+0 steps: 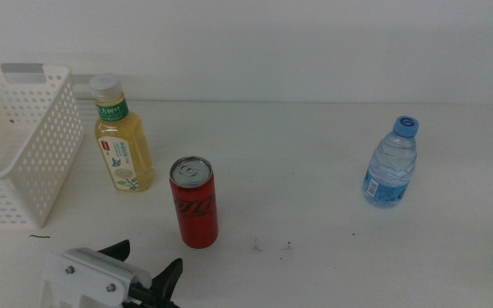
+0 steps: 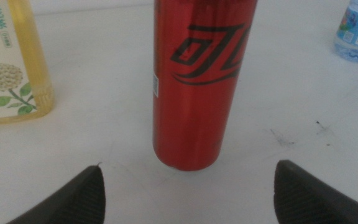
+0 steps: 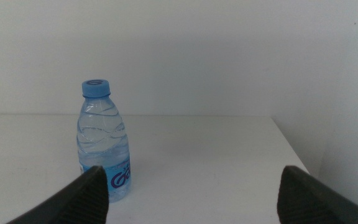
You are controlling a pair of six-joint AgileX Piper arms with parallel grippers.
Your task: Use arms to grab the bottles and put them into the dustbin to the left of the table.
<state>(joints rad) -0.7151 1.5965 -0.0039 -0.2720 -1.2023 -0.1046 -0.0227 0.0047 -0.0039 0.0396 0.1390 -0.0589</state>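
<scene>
A red can stands upright on the white table, left of centre. My left gripper is open at the bottom edge, just in front of the can and apart from it. In the left wrist view the can stands a short way ahead between the open jaws. A yellow tea bottle stands behind the can, next to the white dustbin at far left. A small blue-capped water bottle stands at the right. The right wrist view shows it ahead of my open right gripper, which is out of the middle view.
A few dark specks mark the table to the right of the can. The table's right edge lies a little beyond the water bottle. A white wall rises behind the table.
</scene>
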